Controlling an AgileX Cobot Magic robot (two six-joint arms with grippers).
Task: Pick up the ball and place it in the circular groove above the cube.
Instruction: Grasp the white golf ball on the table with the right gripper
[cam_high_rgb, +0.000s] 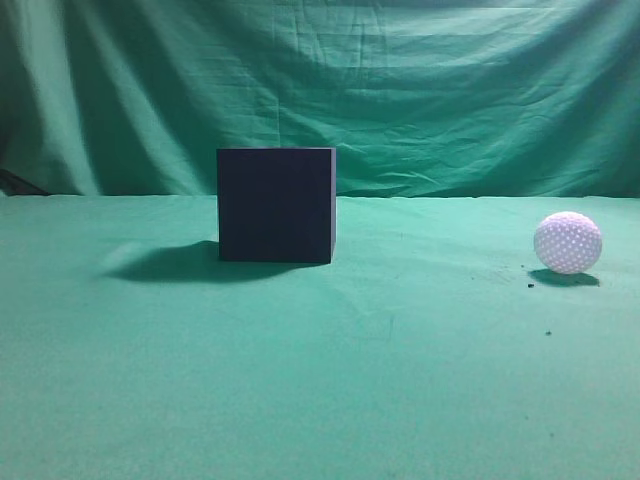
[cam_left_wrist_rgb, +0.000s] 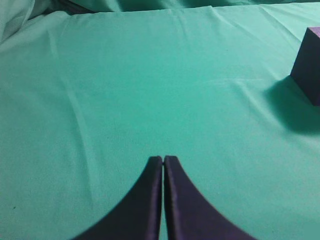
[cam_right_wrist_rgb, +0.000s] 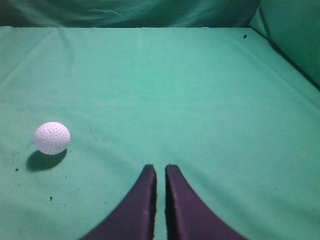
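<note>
Now, ball (cam_right_wrist_rgb: 52, 137) sits on green surface (cam_right_wrist_rgb: 200, 100) at 10 o'clock from your right claw (cam_right_wrist_rgb: 160, 172), apart from it; round, no long axis. Right arm nearer. Both claws narrow, holding nothing; left claw (cam_left_wrist_rgb: 163, 161) sees only cube (cam_left_wrist_rgb: 309, 65) at 2 o'clock. Exterior view shows cube well apart from ball, groove hidden.

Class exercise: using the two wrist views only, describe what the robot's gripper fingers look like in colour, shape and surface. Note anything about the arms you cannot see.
The left gripper has two dark, near-black fingers, matte and smooth, broad at the base and curving inward to narrow tips. The right gripper has the same form. No markings, cables or labels show, and the arms themselves are out of view.
</note>
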